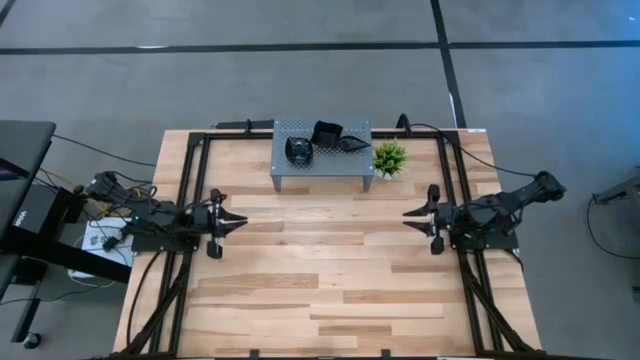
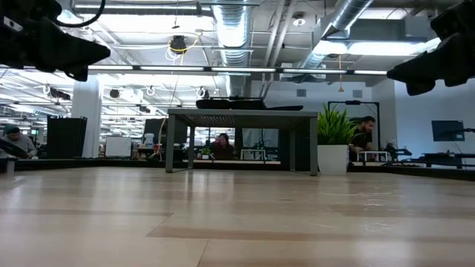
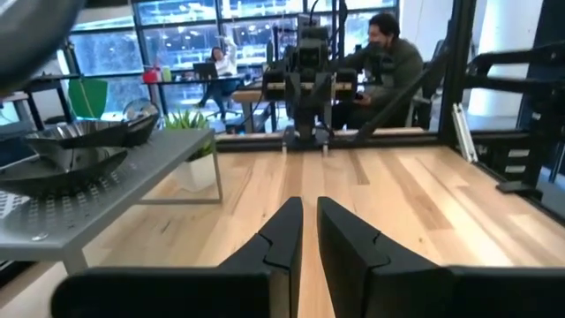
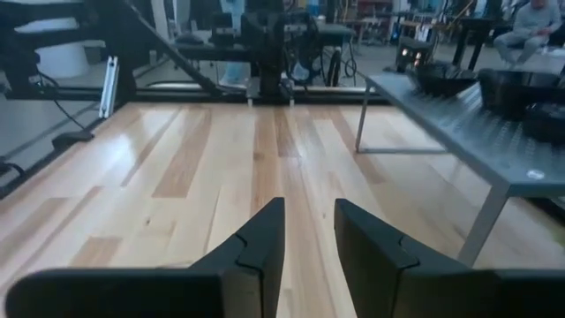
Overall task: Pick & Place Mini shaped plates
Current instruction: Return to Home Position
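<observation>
Three mini shaped plates, glossy black, sit on a grey perforated stand (image 1: 322,168) at the table's far middle: a rounded one (image 1: 299,150), a square one (image 1: 326,132) and a pointed one (image 1: 352,144). In the left wrist view they show as stacked dark dishes (image 3: 66,157), in the right wrist view as dark dishes (image 4: 455,79). My left gripper (image 1: 243,219) hovers level at the table's left, pointing right, narrowly open (image 3: 309,205) and empty. Opposite it, at the table's right, my right gripper (image 1: 407,213) points left, open (image 4: 309,208) and empty.
A small green potted plant (image 1: 389,158) stands right beside the stand's right end. Black frame rails (image 1: 190,180) and cables run along the table's left, right and far edges. Bare wood (image 1: 325,260) lies between the two grippers. People sit in the room beyond.
</observation>
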`<state>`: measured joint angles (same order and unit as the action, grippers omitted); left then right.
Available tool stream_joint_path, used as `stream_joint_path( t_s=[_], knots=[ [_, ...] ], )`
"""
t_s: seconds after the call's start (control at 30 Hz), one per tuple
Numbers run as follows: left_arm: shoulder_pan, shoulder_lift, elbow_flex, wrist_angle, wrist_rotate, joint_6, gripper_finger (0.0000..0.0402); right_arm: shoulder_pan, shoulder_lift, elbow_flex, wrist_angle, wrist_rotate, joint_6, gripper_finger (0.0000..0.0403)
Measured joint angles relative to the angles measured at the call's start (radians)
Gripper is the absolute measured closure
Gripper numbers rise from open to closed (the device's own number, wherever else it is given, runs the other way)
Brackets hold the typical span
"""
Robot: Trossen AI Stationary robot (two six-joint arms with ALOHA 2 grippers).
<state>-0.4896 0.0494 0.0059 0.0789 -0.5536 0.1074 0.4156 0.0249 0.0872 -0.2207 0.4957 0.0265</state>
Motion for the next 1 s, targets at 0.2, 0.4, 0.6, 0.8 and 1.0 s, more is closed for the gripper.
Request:
stream_joint_path(
  t_s=[0.2, 0.4, 0.6, 0.8, 1.0],
  knots=[
    [0.000, 0.038, 0.000, 0.003, 0.000, 0.000, 0.0362, 0.000, 0.007, 0.000, -0.001, 0.000, 0.000, 0.0308],
    [0.000, 0.080, 0.000, 0.007, -0.003, 0.000, 0.0362, 0.000, 0.007, -0.002, 0.046, 0.000, 0.071, 0.0308],
    [0.000, 0.117, 0.000, 0.008, -0.003, 0.000, 0.0362, 0.000, 0.008, -0.002, 0.038, 0.000, 0.077, 0.0308],
    [0.000, 0.149, 0.000, 0.012, -0.003, 0.000, 0.0362, 0.000, 0.008, -0.002, 0.038, 0.000, 0.079, 0.0308],
    [0.000, 0.174, 0.000, 0.013, -0.003, 0.000, 0.0362, 0.000, 0.008, -0.002, 0.038, 0.000, 0.079, 0.0308]
  ],
)
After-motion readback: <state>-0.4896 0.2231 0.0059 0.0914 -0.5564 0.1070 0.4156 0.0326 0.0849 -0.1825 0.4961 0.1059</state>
